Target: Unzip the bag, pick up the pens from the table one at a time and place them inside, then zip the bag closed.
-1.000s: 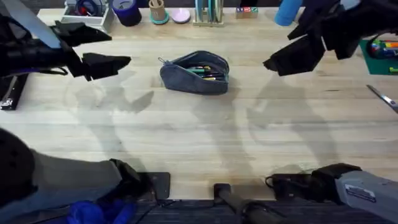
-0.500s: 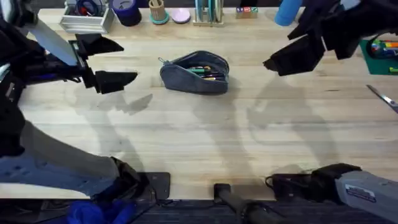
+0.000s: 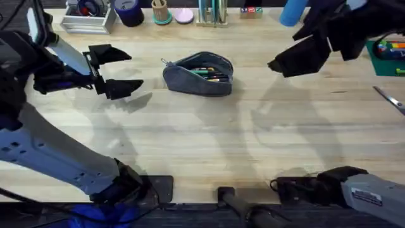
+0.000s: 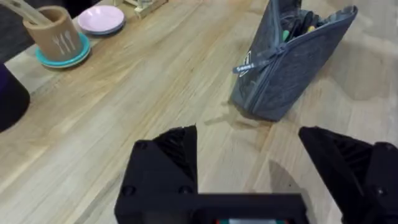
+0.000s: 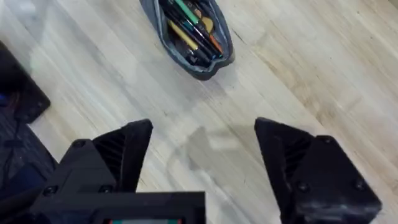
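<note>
The bag (image 3: 198, 74) stands at upper centre of the overhead frame, on the table (image 3: 209, 139), its top zipper open along most of its length. Several pens (image 5: 189, 32) lie inside, green, yellow, orange and dark ones visible through the mouth. The zipper pull (image 4: 245, 65) hangs at the bag's left end in the overhead frame. No loose pens are visible on the bare wood around it.

Judged from this, the loading step looks finished and the closing step is in hand. The next move calls for one arm to steady the bag while the other pinches the small pull and draws it along the top. The fabric is soft and will likely slide or fold if not held.

The left gripper (image 3: 117, 69) sits at left of the bag, near but apart, pointed toward the pull end. Its fingers (image 4: 165, 163) are spread wide and hold nothing, touching nothing.

The right gripper (image 3: 297, 57) hangs at upper right of the overhead frame, well apart from the bag. Its fingers (image 5: 118, 155) are likewise wide apart and empty.

Whether the pull lies flat against the fabric or stands free cannot be told with certainty.

Cups and holders line the top edge of the overhead frame.
</note>
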